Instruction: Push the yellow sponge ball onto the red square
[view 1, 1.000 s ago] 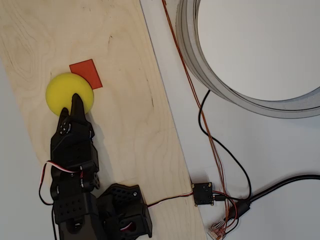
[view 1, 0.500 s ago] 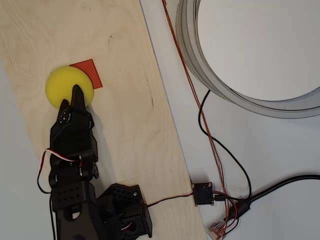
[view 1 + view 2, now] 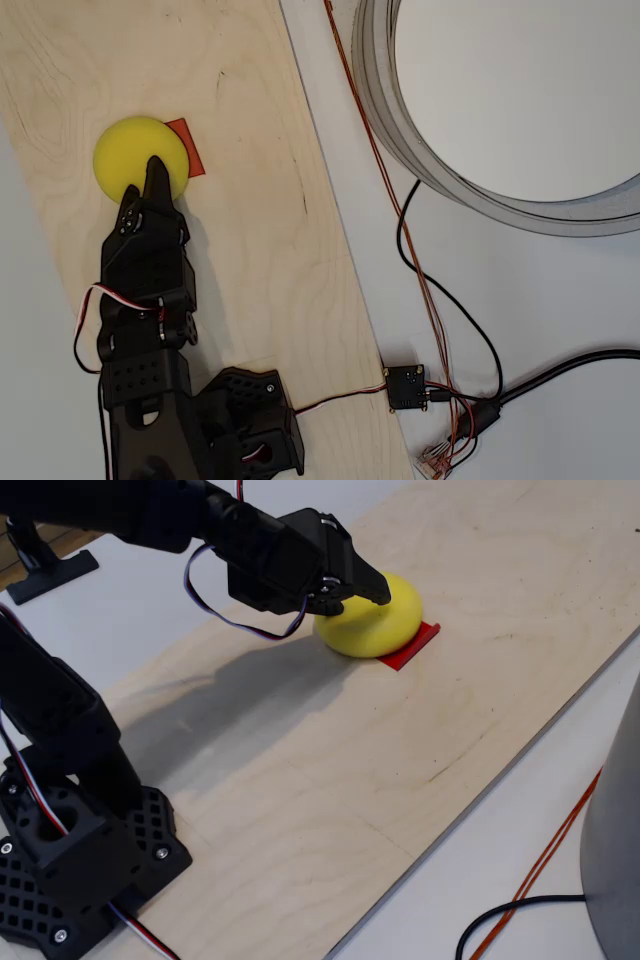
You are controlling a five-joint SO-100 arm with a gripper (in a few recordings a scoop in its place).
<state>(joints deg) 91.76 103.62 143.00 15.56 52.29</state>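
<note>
In the overhead view the claw (image 3: pixel 155 178), its fingers slightly apart, presses the near side of the yellow sponge ball (image 3: pixel 140 155). The ball overlaps the left part of the red square (image 3: pixel 188 152), which lies to the ball's right on the wooden surface (image 3: pixel 260 230), so the push should angle rightward.

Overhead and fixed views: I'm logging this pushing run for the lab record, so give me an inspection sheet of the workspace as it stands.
Surface: pale plywood board lying on a white table.
Job's things: yellow sponge ball covers most of the red square; a red strip shows at the ball's right in the overhead view.
Clutter: nothing seen on the board.
Grippers: black gripper with its tip against the ball's near side; jaws look partly open, holding nothing.
Cables: black cable and thin orange wires run to a small black module off the board.
Surroundings: large grey ring-shaped rim at upper right; black arm base.
</note>
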